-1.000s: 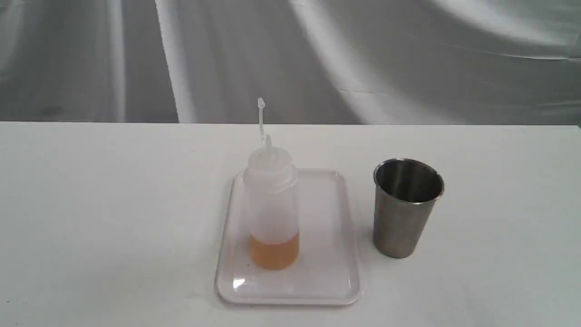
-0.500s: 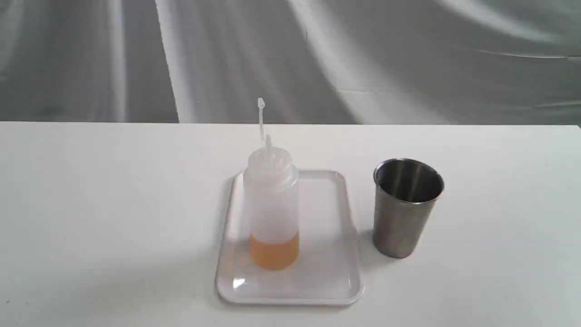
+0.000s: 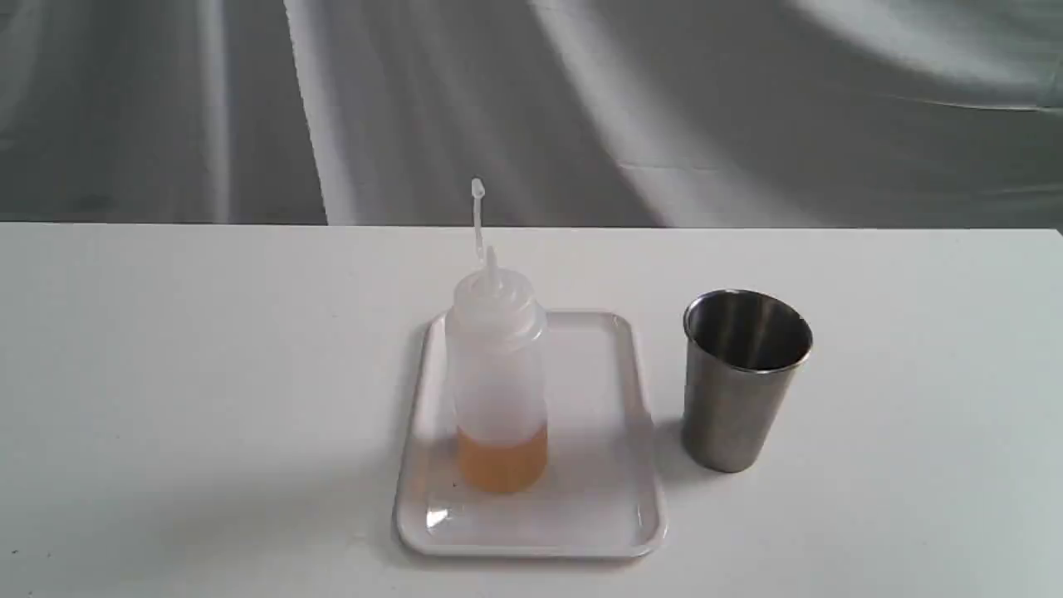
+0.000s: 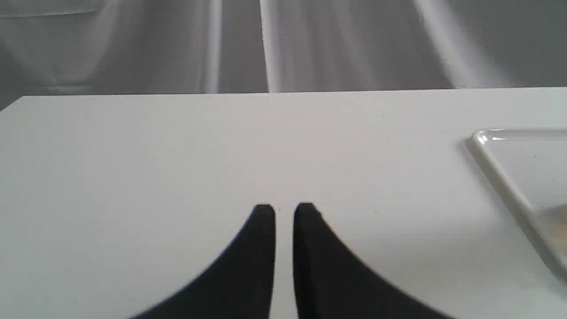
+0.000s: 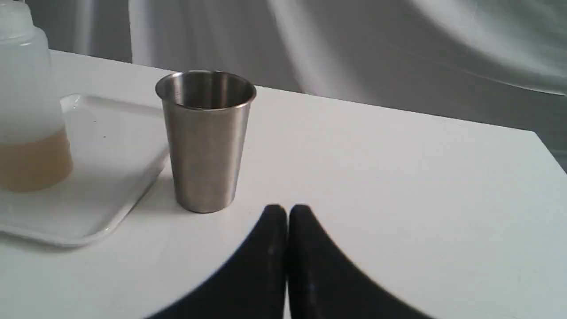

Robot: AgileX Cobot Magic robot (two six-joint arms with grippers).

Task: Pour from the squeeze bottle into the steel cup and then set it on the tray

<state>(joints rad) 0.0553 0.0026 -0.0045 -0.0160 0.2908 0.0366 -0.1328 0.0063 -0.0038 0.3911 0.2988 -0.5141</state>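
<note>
Translucent plastic, judged soft and light: the squeeze bottle (image 3: 497, 374), upright on the tray (image 3: 614, 515) at frame centre, is best gripped gently mid-body. Right gripper (image 5: 287, 210) jaws are pressed together; left gripper (image 4: 284, 208) jaws barely parted, empty.

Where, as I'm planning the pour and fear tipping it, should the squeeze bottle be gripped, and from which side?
Probably the squeeze bottle at its straight body, mid-height, above the amber liquid and below the cap. It stands upright on the tray, so come in level from the side away from the steel cup, leaving the nozzle free to tilt that way.
</note>
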